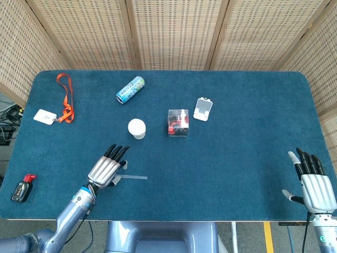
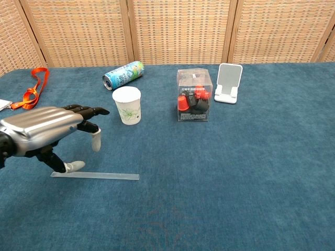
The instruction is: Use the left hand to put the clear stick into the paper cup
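My left hand [image 1: 107, 169] hovers low over the blue felt table [image 1: 237, 153], palm down, fingers spread apart and holding nothing. Directly beneath it lies the clear stick [image 2: 97, 175], flat on the felt; the hand covers the stick's left end, and the rest of it runs out to the right of my fingers. In the chest view my thumb tip [image 2: 75, 166] sits just above the stick, though I cannot tell whether it touches. The white paper cup [image 2: 127, 105] stands upright just beyond my fingertips, a little to their right. Farther past the cup, a blue drink can [image 1: 130, 89] lies on its side. To the right of the cup is a clear plastic box [image 2: 193, 102] with red and black items inside, and beside that a white phone stand [image 2: 228, 82]. Far off to my left lie an orange lanyard [image 1: 65, 98] with a white badge, and near the table's edge a small black and red key fob [image 1: 21, 189]. My right hand [image 1: 315, 185] hovers well apart above the table's near right corner, fingers extended and empty.
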`<state>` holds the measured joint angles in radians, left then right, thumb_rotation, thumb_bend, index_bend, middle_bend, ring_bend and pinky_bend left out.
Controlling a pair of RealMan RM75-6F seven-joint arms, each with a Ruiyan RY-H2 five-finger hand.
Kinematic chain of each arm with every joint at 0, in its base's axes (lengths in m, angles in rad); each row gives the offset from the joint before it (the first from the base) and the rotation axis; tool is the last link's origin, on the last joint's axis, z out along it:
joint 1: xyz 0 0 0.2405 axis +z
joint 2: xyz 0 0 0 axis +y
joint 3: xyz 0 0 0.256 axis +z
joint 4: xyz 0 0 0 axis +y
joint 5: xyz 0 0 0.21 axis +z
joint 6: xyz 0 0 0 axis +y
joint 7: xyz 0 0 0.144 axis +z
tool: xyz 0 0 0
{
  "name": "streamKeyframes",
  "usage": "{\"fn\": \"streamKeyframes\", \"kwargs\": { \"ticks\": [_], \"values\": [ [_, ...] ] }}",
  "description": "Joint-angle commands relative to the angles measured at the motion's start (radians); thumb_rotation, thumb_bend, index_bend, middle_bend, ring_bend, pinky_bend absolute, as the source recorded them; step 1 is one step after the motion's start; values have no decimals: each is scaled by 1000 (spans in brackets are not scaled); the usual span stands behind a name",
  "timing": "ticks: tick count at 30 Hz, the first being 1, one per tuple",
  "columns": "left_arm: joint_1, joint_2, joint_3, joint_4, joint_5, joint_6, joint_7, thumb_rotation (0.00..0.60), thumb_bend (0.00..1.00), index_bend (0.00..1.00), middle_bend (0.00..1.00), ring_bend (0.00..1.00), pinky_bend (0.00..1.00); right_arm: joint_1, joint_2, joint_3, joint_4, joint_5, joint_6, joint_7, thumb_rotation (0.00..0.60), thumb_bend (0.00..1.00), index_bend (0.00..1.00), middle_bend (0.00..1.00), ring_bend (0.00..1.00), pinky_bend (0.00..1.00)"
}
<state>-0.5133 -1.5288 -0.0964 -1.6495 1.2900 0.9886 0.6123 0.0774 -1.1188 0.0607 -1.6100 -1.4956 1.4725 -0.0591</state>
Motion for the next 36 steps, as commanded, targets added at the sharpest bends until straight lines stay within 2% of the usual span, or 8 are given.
{"fn": "streamKeyframes", "kwargs": {
  "ticks": [1,18,36],
  "values": [
    [-22,-28,-1,11,-38,-14,35,600,356,432,0,0,0,0,1,1,0,1,-1,3,600,49,49,0,0,0],
    [-88,-113,10,51,-185,-10,135,600,356,478,0,0,0,1,1,1,2,-2,-1,14,600,50,49,0,0,0],
    [-121,-162,32,82,-258,24,182,600,357,505,0,0,0,1,0,2,4,-2,0,21,600,50,46,0,0,0]
  ]
}}
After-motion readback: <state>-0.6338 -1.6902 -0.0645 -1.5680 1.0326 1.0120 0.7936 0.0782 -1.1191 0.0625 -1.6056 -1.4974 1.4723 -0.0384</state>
